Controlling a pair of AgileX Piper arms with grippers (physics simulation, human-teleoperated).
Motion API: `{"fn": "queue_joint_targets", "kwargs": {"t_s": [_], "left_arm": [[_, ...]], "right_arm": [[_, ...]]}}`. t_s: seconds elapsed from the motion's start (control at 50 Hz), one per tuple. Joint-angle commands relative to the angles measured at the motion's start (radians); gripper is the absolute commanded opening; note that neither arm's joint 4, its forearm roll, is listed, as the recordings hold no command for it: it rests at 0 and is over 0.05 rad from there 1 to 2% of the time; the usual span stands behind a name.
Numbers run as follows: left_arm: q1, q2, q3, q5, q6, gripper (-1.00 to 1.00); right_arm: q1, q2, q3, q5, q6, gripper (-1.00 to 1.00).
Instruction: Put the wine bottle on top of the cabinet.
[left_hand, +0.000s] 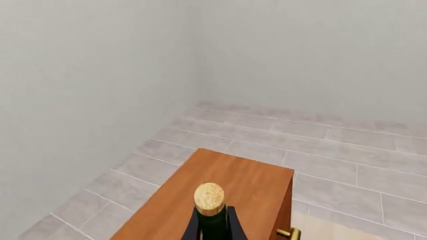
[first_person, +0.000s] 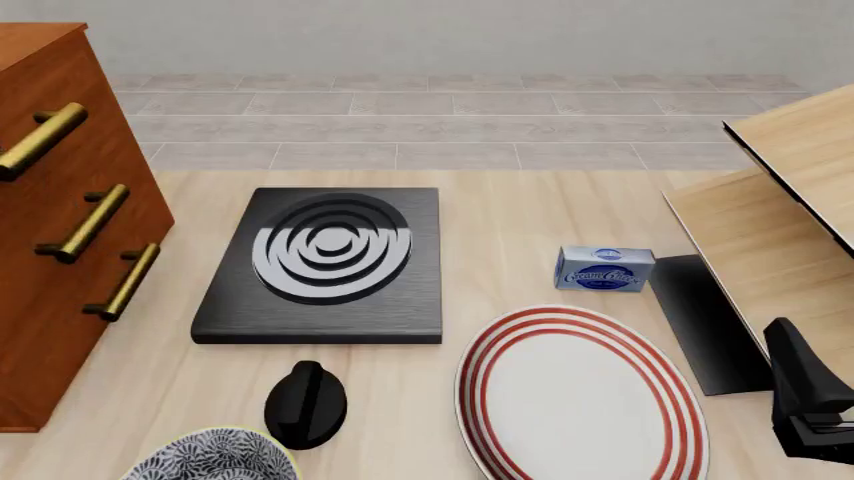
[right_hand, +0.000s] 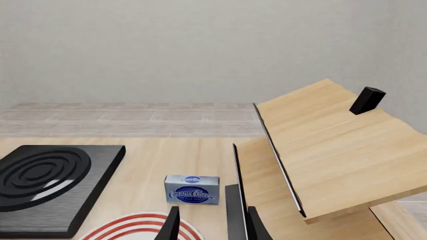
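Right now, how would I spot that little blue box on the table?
Start at the black slab with silver rings, then look right across the table. The small blue box lies just beyond the red-rimmed plate; it alone carries white lettering.

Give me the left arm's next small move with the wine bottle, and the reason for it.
Probably lower it straight down. In the left wrist view the wine bottle sits between the left gripper's fingers, cork up, with the cabinet top showing right behind it, so it seems already over the landing spot. How high it hangs cannot be judged.
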Motion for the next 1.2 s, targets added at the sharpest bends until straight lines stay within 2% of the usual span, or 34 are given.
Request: {"fn": "queue_joint_targets", "kwargs": {"t_s": [0.02,0.2,0.22,0.7,0.96,1.2], "left_arm": [[0.046,0.078,0.136,0.002,0.006,-1.0],[0.04,0.133,0.111,-0.013,-0.003,-1.0],[0.036,0.136,0.106,-0.01,-0.001,1.0],[-0.012,0.132,0.039,0.022,0.01,1.0],[-0.018,0.091,-0.048,0.103,0.021,1.0],[-0.053,0.075,-0.172,0.181,0.022,1.0]], "right_arm": [[0.0,-0.001,0.0,0.0,0.0,1.0],[0.0,0.0,0.0,0.0,0.0,1.0],[0.0,0.0,0.0,0.0,0.0,1.0],[0.0,0.0,0.0,0.0,0.0,1.0],[0.0,0.0,0.0,0.0,0.0,1.0],[0.0,0.0,0.0,0.0,0.0,1.0]]}}
